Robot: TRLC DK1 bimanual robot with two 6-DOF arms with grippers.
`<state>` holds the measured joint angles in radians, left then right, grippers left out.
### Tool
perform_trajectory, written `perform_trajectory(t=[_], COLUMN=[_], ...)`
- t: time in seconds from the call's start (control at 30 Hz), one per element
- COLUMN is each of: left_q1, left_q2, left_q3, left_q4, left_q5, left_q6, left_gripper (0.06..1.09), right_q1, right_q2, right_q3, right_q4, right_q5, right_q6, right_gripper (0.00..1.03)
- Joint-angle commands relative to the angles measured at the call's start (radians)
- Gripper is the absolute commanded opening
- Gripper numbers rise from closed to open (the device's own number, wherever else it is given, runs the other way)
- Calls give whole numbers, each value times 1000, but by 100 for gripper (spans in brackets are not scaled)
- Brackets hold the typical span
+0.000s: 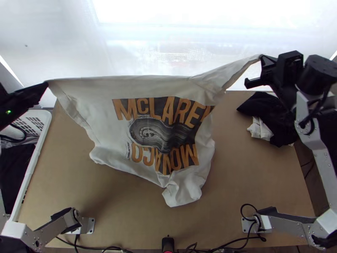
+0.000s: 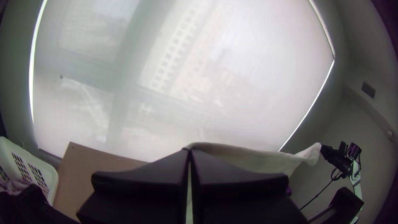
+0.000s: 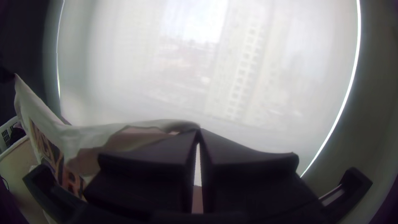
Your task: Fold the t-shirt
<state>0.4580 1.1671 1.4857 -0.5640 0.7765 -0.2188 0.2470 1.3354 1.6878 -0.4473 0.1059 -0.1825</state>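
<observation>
The white t-shirt point(image 1: 101, 130) with its orange and black print hangs stretched between both grippers in the top view, its lower end bunched over the table. At the picture's left, my left gripper point(image 1: 45, 83) is shut on one upper corner. My right gripper point(image 1: 262, 57), at upper right, pinches the other corner. In the left wrist view my left gripper point(image 2: 189, 151) has its fingers together on the cloth's edge point(image 2: 248, 155). The right wrist view has my right gripper point(image 3: 199, 131) closed on the shirt point(image 3: 91, 137).
A white basket point(image 1: 38, 145) with dark cloth stands at the table's left edge. Black cloth point(image 1: 269, 114) and a small white piece point(image 1: 260, 128) lie at the right. A bright window screen point(image 1: 168, 38) rises behind the brown tabletop point(image 1: 113, 202).
</observation>
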Motion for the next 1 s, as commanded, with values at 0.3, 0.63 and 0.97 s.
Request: perform_trajectory(t=[0.3, 0.63, 0.97], left_q1=[-231, -225, -263], left_q2=[496, 822, 1008], left_q3=[54, 335, 496], left_q4=[151, 174, 171], left_q5=[-158, -253, -306], left_q6=[35, 42, 42], left_gripper=[9, 9, 9], right_q1=[-28, -45, -49], right_q2=[539, 940, 1058], right_q3=[124, 572, 628], right_q4=[131, 56, 68], right_q5=[-48, -55, -54], right_q6=[11, 8, 9], right_gripper=[3, 3, 3])
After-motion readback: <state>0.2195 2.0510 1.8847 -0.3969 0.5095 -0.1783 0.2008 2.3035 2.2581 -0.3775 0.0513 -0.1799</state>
